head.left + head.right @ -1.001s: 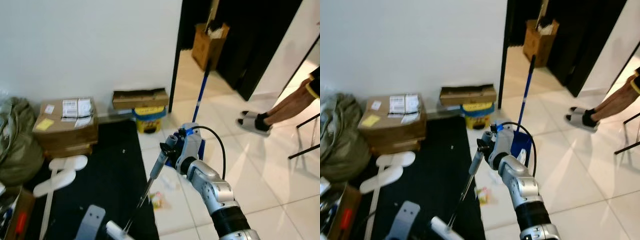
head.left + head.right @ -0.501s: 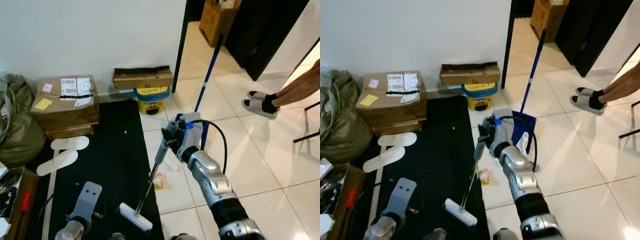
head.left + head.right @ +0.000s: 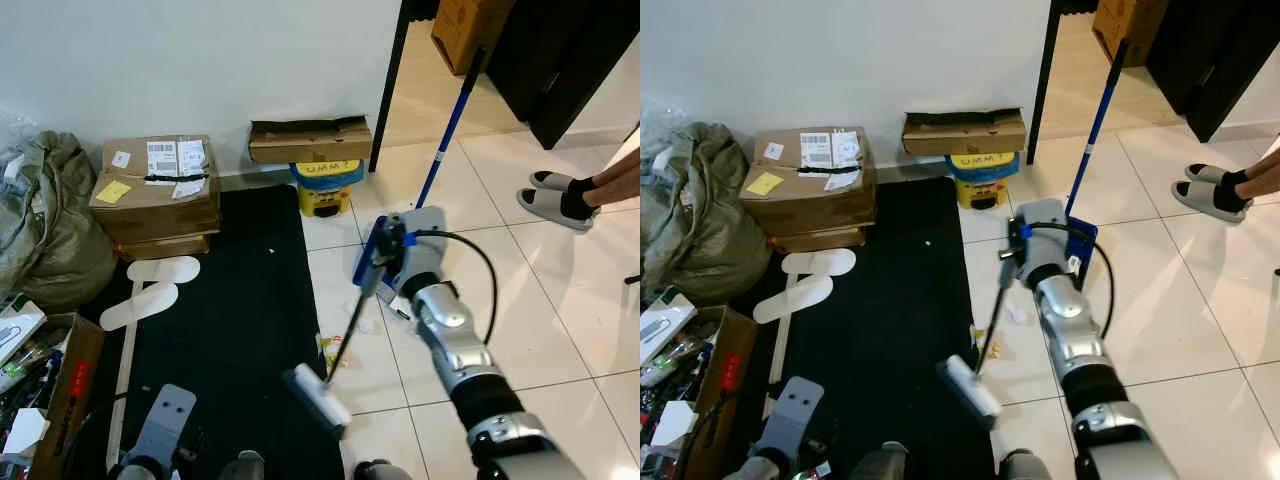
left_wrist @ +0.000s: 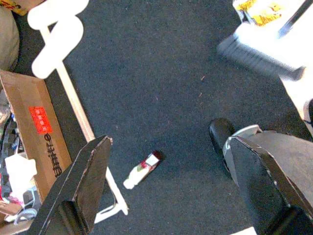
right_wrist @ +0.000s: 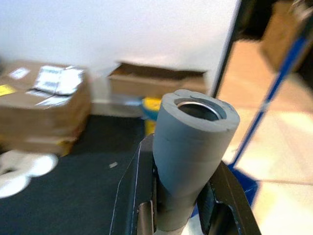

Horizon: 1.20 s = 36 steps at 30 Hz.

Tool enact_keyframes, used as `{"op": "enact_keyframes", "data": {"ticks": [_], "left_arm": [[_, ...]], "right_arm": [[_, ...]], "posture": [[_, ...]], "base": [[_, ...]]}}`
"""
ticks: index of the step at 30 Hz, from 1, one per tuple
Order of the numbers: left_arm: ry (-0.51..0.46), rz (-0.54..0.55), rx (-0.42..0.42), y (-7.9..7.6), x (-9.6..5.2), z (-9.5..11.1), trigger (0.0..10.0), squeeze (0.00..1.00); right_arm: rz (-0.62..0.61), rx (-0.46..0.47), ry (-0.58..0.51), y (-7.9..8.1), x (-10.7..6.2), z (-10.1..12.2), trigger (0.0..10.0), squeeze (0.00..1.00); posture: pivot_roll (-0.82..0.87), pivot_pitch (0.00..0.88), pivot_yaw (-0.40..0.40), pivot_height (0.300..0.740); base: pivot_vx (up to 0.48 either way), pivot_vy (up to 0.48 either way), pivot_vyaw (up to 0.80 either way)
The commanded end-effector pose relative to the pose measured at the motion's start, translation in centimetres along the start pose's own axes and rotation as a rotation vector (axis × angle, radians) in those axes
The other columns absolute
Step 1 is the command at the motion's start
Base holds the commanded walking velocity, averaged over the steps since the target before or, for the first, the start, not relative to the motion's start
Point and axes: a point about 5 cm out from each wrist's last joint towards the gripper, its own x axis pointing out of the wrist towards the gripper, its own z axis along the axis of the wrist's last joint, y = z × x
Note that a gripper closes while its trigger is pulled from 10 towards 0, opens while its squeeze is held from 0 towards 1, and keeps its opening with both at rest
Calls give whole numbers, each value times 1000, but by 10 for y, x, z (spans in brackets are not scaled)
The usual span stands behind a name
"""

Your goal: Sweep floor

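My right gripper (image 3: 387, 244) is shut on the grey grip of a broom (image 5: 192, 142), held over the white tiles. Its thin shaft slants down to a white brush head (image 3: 318, 398) at the edge of the black mat (image 3: 230, 320). A yellow wrapper (image 3: 330, 350) lies just beyond the brush head, with white paper scraps (image 3: 365, 322) further along the tile. A blue dustpan (image 3: 1080, 245) with a long blue handle (image 3: 447, 132) stands behind my right gripper. My left gripper (image 4: 171, 176) hangs open over the mat, low at my left side.
Cardboard boxes (image 3: 155, 190), a green bag (image 3: 45, 230) and a yellow bucket (image 3: 328, 183) line the wall. White slippers (image 3: 150, 290), a wooden stick (image 3: 125, 370) and a small bottle (image 4: 143, 169) lie on the mat. A person's sandalled feet (image 3: 560, 195) rest on the tiles at right.
The camera has shifted. The brush head has moved right across the mat toward the yellow wrapper. My right gripper has swung right with the handle.
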Motion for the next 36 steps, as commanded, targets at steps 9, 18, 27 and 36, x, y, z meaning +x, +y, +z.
{"op": "enact_keyframes", "data": {"ticks": [9, 18, 27, 36], "left_arm": [[44, -38, 31, -4, -11, -18, 10000, 0], [52, -47, 28, -7, -14, -21, 10000, 0], [86, -70, 16, -17, -12, -23, 10000, 0], [239, -88, -73, -29, -12, -36, 10000, 0]], "right_arm": [[-5, -208, -213, -28, 12, 37, 10000, 0], [3, -260, -283, -37, 21, 56, 10000, 0], [-18, -162, -354, -43, 25, 74, 10000, 0], [4, 37, -321, -47, 24, 77, 10000, 0]], "posture": [[15, 274, 26, 740], [17, 271, 20, 740], [-12, 217, 13, 740], [-69, 58, 7, 740]], "base": [[0, 0, 0], [0, 0, 0], [0, 0, 0], [0, 0, 0]]}}
